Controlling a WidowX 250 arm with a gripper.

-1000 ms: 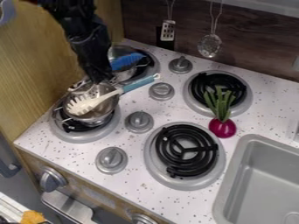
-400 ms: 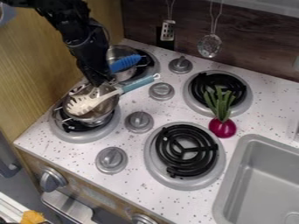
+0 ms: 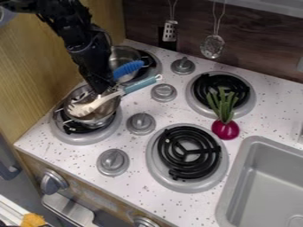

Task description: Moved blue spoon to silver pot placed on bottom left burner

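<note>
Nearest, at the lower left, lie an orange thing (image 3: pixel 34 220) and a grey handle (image 3: pixel 70 208), with a knob (image 3: pixel 53 181) on the front panel. The sink (image 3: pixel 235 179) lies at the right. Left of it is the near right burner (image 3: pixel 172 155), with a coiled black top.

On the bottom left burner (image 3: pixel 86 138) sits the silver pot (image 3: pixel 98 119). A teal-handled utensil (image 3: pixel 141 85) has its pale slotted head inside the pot, while its handle slants up across the rim and out over the white stovetop. The black gripper (image 3: pixel 105 90) hangs down over the pot, holding the blue spoon.

A purple vegetable (image 3: pixel 225 129) sits between the two right burners, its green leaves over the far right burner (image 3: pixel 204 82). At the far left, a second metal pot (image 3: pixel 118 54) sits on its burner, with the blue spoon's ridged handle (image 3: pixel 128 68) slanting across it. Farthest back, a slotted turner (image 3: pixel 170 31) and a skimmer (image 3: pixel 212 46) hang against the dark wall.
</note>
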